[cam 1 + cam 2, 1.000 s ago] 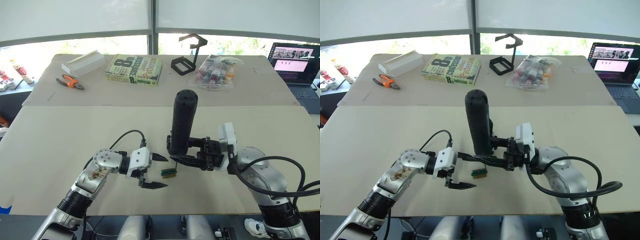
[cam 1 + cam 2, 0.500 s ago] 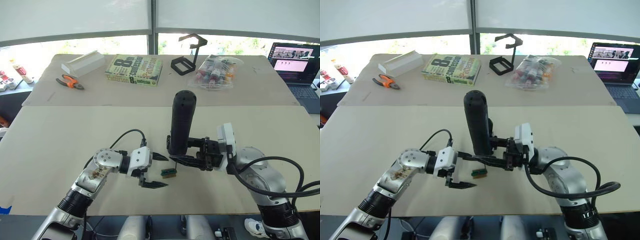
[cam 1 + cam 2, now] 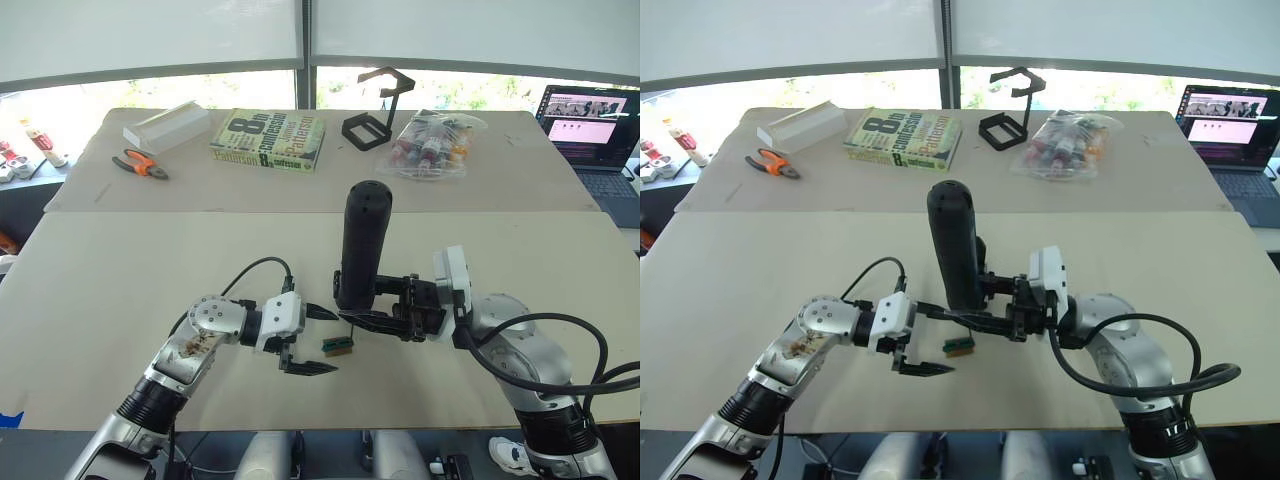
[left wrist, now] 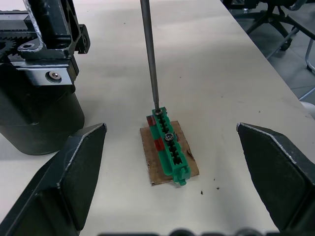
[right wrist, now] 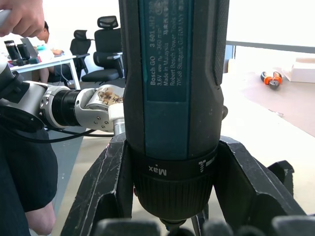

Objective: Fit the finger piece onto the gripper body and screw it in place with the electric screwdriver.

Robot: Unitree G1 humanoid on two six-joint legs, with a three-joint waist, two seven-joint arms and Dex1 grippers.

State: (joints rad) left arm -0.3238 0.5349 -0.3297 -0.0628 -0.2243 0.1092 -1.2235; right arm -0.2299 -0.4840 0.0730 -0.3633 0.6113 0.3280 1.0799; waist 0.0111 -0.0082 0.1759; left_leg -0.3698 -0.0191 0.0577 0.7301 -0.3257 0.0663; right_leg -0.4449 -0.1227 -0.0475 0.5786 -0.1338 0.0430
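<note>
The electric screwdriver [image 3: 362, 245] is held upright near the middle of the desk [image 3: 120, 260], clamped in the right gripper [image 3: 385, 318] low on its body, the fingers closed around it. Its thin bit [image 4: 150, 54] is set down on one end of a small green block [image 4: 169, 147] on a brown card, which lies toward the front edge of the desk. The block is not the finger piece; the bit stands on a screw there.

A black assembly with silvery metal bits [image 4: 42, 73] is seen in the left wrist view just beside the block; it may be the gripper body, but this cannot be told for sure. The finger piece is not identified.

The left gripper [image 3: 310, 340] is held wide open, nothing in it, with the green block between its fingers [image 4: 78, 167] but apart from both.

Progress is judged early: no finger piece is seen fitted, so fitting and screwing appear left to do.

Along the far edge lie a book [image 3: 268, 138], orange pliers [image 3: 140, 163], a white box [image 3: 166, 125], a black wire stand [image 3: 372, 110] and a bag of small items [image 3: 430, 143]; a laptop [image 3: 590, 135] sits at the far right corner.
</note>
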